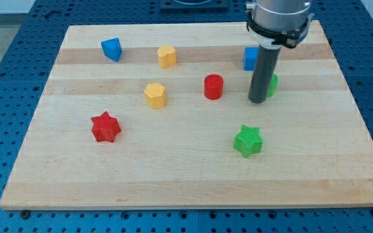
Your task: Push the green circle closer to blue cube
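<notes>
1. Wooden board (193,181): pale planks carrying every block; it spreads out on all sides of my tip.
2. Rod: straight, dark, upright; it ends in my tip (258,101), a plain rod end with no jaws to spread or press together, and it pinches nothing.
3. Green star (248,141): below my tip toward the view's bottom, slightly left, apart from it.
4. Red star (105,127): far to the view's left of my tip, a little lower.
5. Red cylinder (214,87): near my tip's left side, slightly higher.
6. Yellow block (155,94): further left, beyond the red cylinder.
7. Second yellow block (167,56): up and left of my tip.
8. Blue wedge-like block (111,49): far up-left, near the board's top.
9. Blue cube (250,58): just above my tip, partly hidden by the rod.
10. Green circle (273,85): just right of my tip, mostly hidden behind the rod; contact cannot be told. It lies below the blue cube, slightly right.
</notes>
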`<state>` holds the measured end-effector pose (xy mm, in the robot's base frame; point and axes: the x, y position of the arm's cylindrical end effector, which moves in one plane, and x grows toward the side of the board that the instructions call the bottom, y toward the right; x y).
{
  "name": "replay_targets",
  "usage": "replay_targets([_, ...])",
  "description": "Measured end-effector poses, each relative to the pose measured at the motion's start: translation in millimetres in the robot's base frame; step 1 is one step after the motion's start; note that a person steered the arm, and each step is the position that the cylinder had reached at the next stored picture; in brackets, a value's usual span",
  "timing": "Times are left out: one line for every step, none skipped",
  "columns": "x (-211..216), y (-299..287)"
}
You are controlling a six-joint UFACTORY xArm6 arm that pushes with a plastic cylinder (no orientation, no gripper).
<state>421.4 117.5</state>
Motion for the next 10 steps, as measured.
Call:
replay_targets([24, 20])
replay_targets([41, 43])
replay_targets([19, 44])
replay_targets([-18, 44])
replay_targets([-36, 44])
replay_targets([-37, 44])
replay_targets([-37, 44])
replay_targets([-37, 46])
replay_targets([-37, 46])
replay_targets([-37, 36])
